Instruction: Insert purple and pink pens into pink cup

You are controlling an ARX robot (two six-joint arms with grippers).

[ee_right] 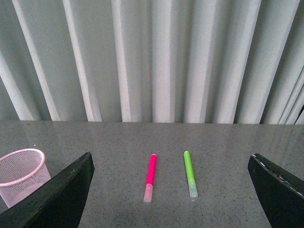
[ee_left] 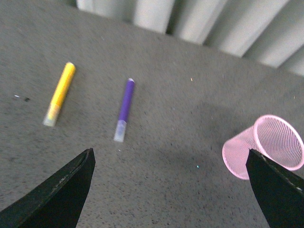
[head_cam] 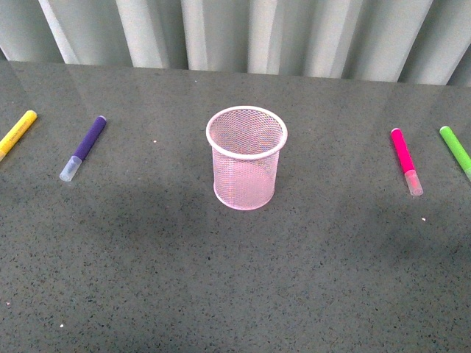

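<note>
Well, the light pink wire-mesh cylindrical cup (head_cam: 246,158) stood upright in the middle of the speckled grey tabletop (head_cam: 235,294). The smooth dark purple pen (head_cam: 83,147) lay well to its left, the hot pink pen (head_cam: 406,161) well to its right, both pale-capped. The left tool (ee_left: 169,150) and right tool (ee_right: 171,155) gaped wide, holding nothing. Pleated pale curtains (head_cam: 221,29) hung behind.

pink mesh cup (head_cam: 246,158), purple pen (head_cam: 83,148), pink pen (head_cam: 405,160), speckled grey table (head_cam: 235,279)
</note>
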